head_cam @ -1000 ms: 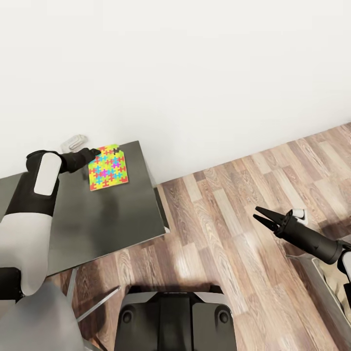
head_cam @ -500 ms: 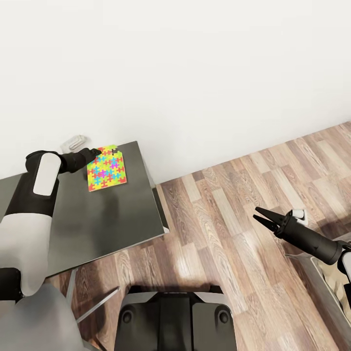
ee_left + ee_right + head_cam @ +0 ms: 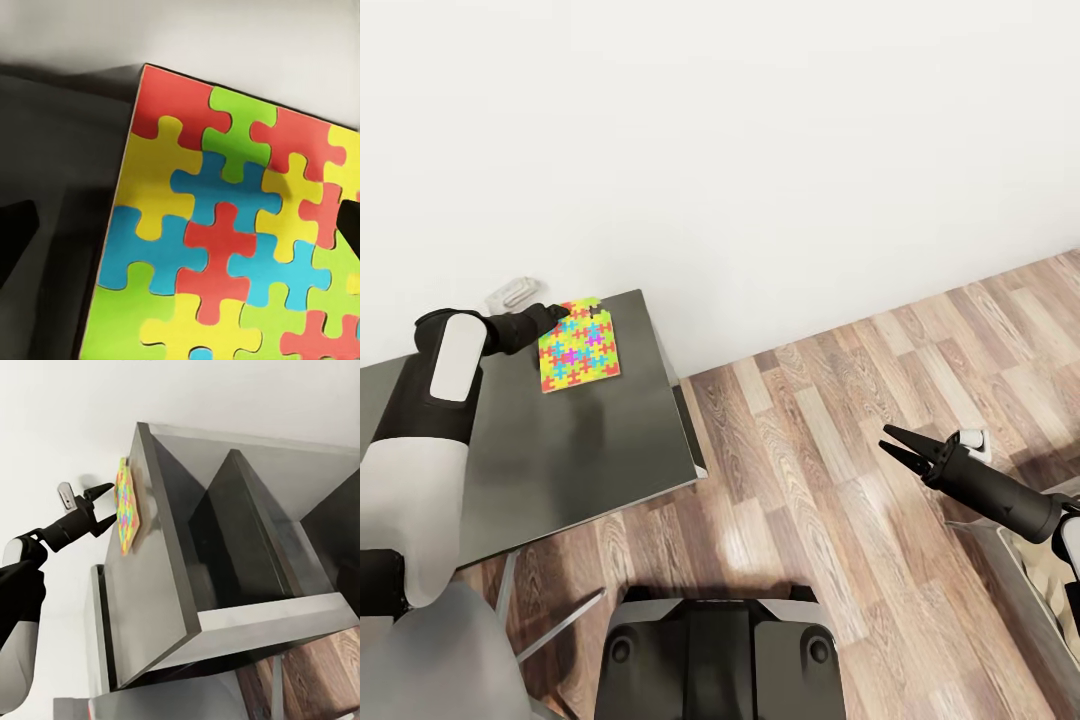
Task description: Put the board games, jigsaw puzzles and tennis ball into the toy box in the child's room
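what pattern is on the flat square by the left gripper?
Interlocking jigsaw pieces in red, yellow, green and blue on the flat square; clearest in the left wrist view.

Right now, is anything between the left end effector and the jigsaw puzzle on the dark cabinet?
Nothing visible. The left end effector is already at the far edge of the jigsaw puzzle, which lies flat on the dark grey cabinet top. In the left wrist view the puzzle sits between the fingertips, unobstructed.
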Available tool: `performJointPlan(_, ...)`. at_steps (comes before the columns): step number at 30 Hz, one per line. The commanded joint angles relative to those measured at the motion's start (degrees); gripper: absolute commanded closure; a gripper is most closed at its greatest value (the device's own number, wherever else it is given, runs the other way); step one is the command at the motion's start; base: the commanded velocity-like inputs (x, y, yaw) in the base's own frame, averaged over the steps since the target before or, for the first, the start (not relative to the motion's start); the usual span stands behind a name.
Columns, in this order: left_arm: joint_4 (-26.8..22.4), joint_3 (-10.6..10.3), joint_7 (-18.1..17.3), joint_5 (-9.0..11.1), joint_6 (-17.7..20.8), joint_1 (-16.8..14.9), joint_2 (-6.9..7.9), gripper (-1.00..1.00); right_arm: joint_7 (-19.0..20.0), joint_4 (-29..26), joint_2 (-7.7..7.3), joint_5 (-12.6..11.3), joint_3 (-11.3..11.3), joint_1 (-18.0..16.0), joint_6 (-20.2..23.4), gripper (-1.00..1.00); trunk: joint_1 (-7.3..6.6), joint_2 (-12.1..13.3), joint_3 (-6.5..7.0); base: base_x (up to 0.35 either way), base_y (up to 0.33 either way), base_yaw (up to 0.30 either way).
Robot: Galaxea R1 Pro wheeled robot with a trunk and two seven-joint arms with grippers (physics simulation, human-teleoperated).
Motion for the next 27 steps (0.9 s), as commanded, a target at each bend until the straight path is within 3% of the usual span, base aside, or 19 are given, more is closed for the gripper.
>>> performJointPlan(1,1.70,-0.01,0.45,1.80,-0.06,0.00,-0.03,-1.00,0.37,0.00,0.01,0.32,-0.07,-0.04,0.26,-1.00,0.33,-0.07,-0.07,0.000,0.000,-0.018)
performJointPlan(10,1.70,-0.01,0.43,1.85,-0.06,0.01,-0.12,-1.00,0.36,0.00,-0.04,0.32,-0.07,-0.04,0.26,-1.00,0.33,-0.07,-0.07,0.000,0.000,-0.119)
performJointPlan(27,1.70,-0.02,0.43,1.88,-0.10,0.07,-0.17,-1.00,0.36,0.00,0.14,0.32,-0.02,-0.04,0.26,-1.00,0.33,-0.07,-0.07,0.000,0.000,-0.235)
